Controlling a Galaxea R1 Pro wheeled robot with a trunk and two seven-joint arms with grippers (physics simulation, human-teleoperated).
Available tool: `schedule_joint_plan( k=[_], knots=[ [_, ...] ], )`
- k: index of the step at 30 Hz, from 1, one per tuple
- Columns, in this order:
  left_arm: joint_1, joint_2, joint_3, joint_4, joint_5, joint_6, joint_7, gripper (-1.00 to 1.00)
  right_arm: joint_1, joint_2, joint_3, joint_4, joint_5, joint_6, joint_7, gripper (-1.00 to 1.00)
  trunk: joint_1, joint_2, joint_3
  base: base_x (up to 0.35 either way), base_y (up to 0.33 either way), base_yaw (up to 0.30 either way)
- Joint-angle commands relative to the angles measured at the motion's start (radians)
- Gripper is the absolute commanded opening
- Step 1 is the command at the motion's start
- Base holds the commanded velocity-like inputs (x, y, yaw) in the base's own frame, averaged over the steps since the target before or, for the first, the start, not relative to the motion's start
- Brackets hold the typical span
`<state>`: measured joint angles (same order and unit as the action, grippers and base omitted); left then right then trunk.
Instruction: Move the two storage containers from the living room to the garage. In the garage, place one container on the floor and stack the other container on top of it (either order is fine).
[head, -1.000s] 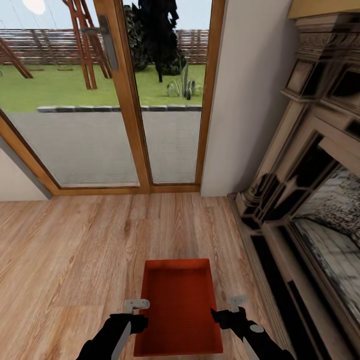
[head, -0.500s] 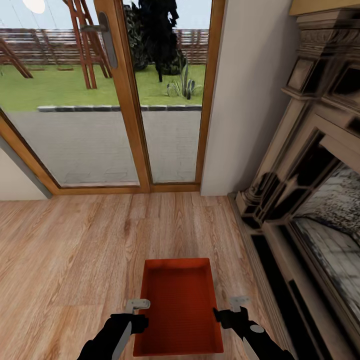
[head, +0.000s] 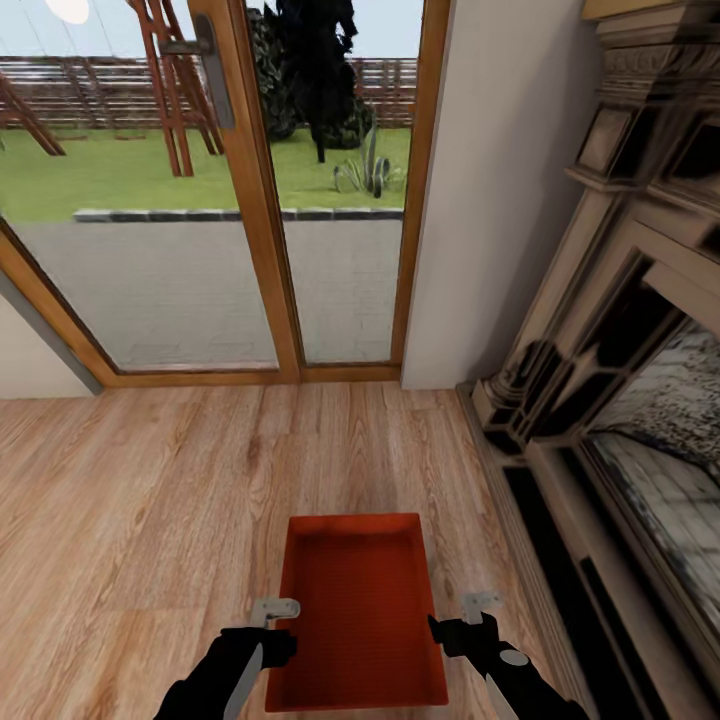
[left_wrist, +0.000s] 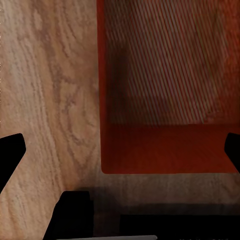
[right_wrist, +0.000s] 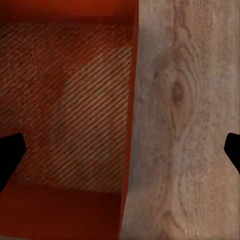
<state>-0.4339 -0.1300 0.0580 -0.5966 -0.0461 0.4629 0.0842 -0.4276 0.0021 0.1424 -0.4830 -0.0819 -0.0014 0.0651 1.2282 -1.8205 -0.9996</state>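
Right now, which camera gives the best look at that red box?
The head view: the whole red box shows there, between both grippers on the wood floor. The left wrist view catches one corner and its ribbed bottom; the right wrist view, one wall and some bottom.

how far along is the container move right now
Early stage. One storage container sits between the left gripper and right gripper, one at each long side wall, above the living room's wood plank floor by the glass doors and fireplace. Whether it is lifted I cannot tell. Left: carrying it to the garage, bringing the second, stacking.
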Motion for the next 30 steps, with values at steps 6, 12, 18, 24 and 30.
schedule_joint_plan(
  k=[6, 12, 18, 24, 30],
  knots=[
    [0.0, 0.002, 0.005, -0.002, -0.008, -0.011, 0.007, 1.0, 0.0, -0.001, 0.003, 0.0, -0.009, 0.0, 0.001, 1.0, 0.023, -0.043, -0.02, 0.0, 0.0, 0.0],
    [0.0, 0.008, 0.006, -0.002, -0.009, -0.042, 0.009, 1.0, 0.0, -0.001, 0.003, 0.0, -0.01, 0.0, 0.001, 1.0, 0.046, -0.085, -0.038, 0.0, 0.0, 0.0],
    [0.0, 0.009, 0.006, -0.002, -0.008, -0.044, 0.009, 1.0, 0.0, -0.001, 0.003, 0.0, -0.01, 0.0, 0.001, 1.0, 0.069, -0.127, -0.057, 0.0, 0.0, 0.0],
    [0.0, 0.01, 0.006, -0.002, -0.008, -0.044, 0.009, 1.0, 0.0, -0.001, 0.003, 0.0, -0.01, 0.0, 0.001, 1.0, 0.092, -0.169, -0.076, 0.0, 0.0, 0.0],
    [0.0, 0.007, 0.006, -0.002, -0.005, -0.044, 0.006, 1.0, 0.0, -0.001, 0.003, 0.0, -0.01, 0.0, 0.002, 1.0, 0.115, -0.211, -0.095, 0.0, 0.0, 0.0]
  ],
)
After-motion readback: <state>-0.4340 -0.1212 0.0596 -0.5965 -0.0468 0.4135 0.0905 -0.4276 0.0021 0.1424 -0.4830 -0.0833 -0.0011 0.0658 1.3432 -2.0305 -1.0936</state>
